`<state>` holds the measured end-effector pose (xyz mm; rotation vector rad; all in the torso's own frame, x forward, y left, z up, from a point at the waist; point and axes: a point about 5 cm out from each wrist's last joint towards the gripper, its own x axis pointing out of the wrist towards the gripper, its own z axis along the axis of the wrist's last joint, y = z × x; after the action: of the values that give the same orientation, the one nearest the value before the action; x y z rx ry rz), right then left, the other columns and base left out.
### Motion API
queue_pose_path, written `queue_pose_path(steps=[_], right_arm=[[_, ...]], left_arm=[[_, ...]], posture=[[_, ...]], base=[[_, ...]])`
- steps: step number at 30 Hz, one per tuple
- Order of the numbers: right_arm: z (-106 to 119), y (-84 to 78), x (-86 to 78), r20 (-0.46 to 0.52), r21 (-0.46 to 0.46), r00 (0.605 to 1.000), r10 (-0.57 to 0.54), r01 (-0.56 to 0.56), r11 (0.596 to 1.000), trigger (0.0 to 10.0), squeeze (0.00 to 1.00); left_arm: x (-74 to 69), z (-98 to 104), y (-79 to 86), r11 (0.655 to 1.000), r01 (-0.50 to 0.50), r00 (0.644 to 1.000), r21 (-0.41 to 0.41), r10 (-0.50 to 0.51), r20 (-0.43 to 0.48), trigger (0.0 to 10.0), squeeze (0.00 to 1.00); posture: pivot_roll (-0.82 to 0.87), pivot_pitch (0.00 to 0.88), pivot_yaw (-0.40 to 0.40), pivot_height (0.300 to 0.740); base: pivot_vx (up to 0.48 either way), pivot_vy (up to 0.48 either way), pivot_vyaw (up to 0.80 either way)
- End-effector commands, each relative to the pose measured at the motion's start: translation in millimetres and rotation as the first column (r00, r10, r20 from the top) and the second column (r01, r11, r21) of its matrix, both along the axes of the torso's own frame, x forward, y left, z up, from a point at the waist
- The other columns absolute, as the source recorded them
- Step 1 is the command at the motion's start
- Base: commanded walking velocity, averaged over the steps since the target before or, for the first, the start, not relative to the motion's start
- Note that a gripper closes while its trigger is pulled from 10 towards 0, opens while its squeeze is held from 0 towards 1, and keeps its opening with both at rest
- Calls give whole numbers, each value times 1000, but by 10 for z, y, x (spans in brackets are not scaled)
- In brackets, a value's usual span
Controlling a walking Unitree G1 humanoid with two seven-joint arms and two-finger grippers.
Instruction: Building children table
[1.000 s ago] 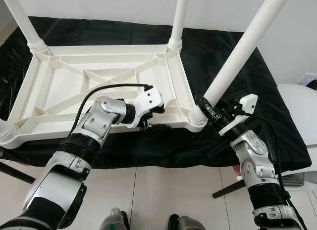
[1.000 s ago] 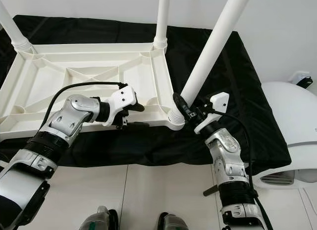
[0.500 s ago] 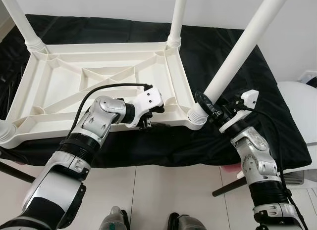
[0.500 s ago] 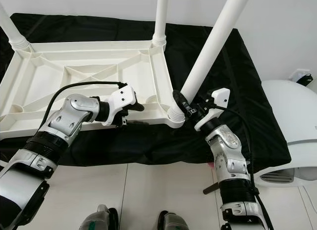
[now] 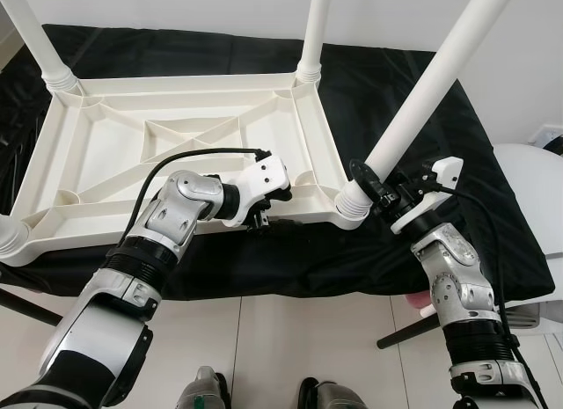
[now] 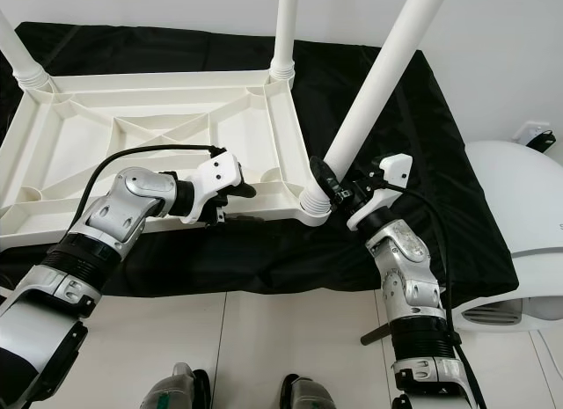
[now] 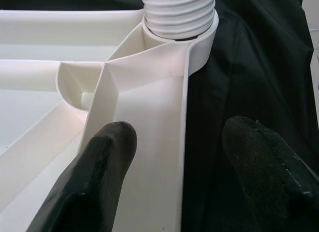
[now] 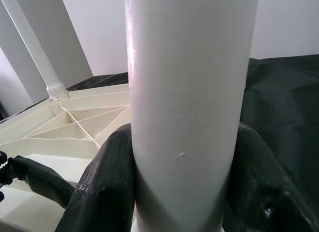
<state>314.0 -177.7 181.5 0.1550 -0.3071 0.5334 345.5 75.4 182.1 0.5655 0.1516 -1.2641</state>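
Right gripper (image 5: pixel 368 186) clamped on the near-right table leg (image 5: pixel 431 88); left gripper (image 5: pixel 266 217) open, straddling the near rim of the tabletop (image 5: pixel 176 154).

Near: two silver arms reach in from the near edge. Right wrist view has both black fingers (image 8: pixel 107 187) pressed on either side of the white leg, just above its ribbed collar, which sits in the tabletop's near-right corner socket. Leg tilts up and to the right. Left wrist view: fingers (image 7: pixel 99 167) spread apart, one over the white ribbed underside, the other over the black cloth (image 5: pixel 396 57), rim wall between them; contact with the rim can't be told. Tabletop lies upside down on the black cloth. Far: two more white legs stand at the far-left (image 5: pixel 35 35) and far-right (image 5: pixel 314 31) corners. White rounded object (image 6: pixel 519 198) at right, beside the cloth.
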Motion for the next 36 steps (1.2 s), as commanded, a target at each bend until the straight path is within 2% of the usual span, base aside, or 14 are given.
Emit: queue_pose_path(steps=[1, 12, 18, 19, 20, 23, 25, 28, 29, 30, 31, 34, 35, 36], right_arm=[[214, -18, 0, 86, 32, 996, -10, 7, 999, 10000, 0], [557, 53, 17, 190, 67, 982, 18, -32, 997, 10000, 0], [566, 37, 45, 188, 67, 982, -8, -5, 998, 10000, 0], [501, 24, 73, 171, 54, 984, -45, 37, 998, 10000, 0], [501, 24, 73, 171, 54, 984, -45, 37, 998, 10000, 0], [416, 2, 131, 125, 43, 983, -134, 130, 991, 10000, 0], [378, 4, 173, 91, 45, 979, -181, 178, 983, 10000, 0], [365, 11, 187, 80, 44, 978, -193, 189, 981, 10000, 0], [335, 46, 245, 49, 28, 973, -225, 223, 974, 10000, 0], [335, 46, 245, 49, 28, 973, -225, 223, 974, 10000, 0], [326, 61, 270, 36, 20, 971, -237, 236, 972, 10000, 0], [336, 77, 297, 30, 27, 970, -241, 240, 970, 10000, 0], [359, 93, 335, 18, 33, 970, -241, 241, 970, 10000, 0], [359, 93, 335, 18, 33, 970, -241, 241, 970, 10000, 0]], left_arm=[[-14, -10, -6, 1000, 19, 1000, 18, -19, -1, 10000, 0], [-14, -23, -11, 1000, 2, 1000, 1, -2, -8, 10000, 0], [27, -5, 38, 997, -69, 998, -42, 69, 0, 10000, 0], [72, 31, 79, 988, -131, 991, -85, 132, 6, 10000, 0], [72, 31, 79, 988, -131, 991, -85, 132, 6, 10000, 0], [158, 135, 178, 950, -254, 965, -182, 261, 16, 10000, 0], [217, 260, 281, 893, -352, 928, -281, 373, 24, 10000, 0], [234, 309, 318, 867, -384, 910, -319, 413, 26, 10000, 0], [243, 436, 399, 784, -450, 870, -428, 493, -12, 10000, 0], [243, 436, 399, 784, -450, 870, -428, 493, -12, 10000, 0], [237, 474, 424, 754, -468, 859, -462, 510, -37, 10000, 0], [221, 513, 452, 729, -481, 843, -487, 537, -30, 10000, 0], [211, 545, 491, 694, -505, 822, -513, 568, -40, 10000, 0], [211, 545, 491, 694, -505, 822, -513, 568, -40, 10000, 0]], posture=[[-25, 93, -7, 740], [-23, 94, -8, 740], [-21, 93, -7, 740], [-21, 92, -5, 740], [-21, 92, -5, 740], [-11, 90, -4, 740], [-3, 87, -5, 740], [-1, 86, -6, 740], [14, 77, -10, 740], [14, 77, -10, 740], [14, 77, -10, 740], [23, 71, -14, 740], [35, 63, -19, 740], [35, 63, -19, 740]], base=[[0, 0, 0], [0, 0, 0], [0, 0, 0], [0, 0, 0], [0, 0, 0], [0, 0, 0], [0, 0, 0], [0, 0, 0], [0, 0, 0], [0, 0, 0], [0, 0, 0], [0, 0, 0], [0, 0, 0], [0, 0, 0]])
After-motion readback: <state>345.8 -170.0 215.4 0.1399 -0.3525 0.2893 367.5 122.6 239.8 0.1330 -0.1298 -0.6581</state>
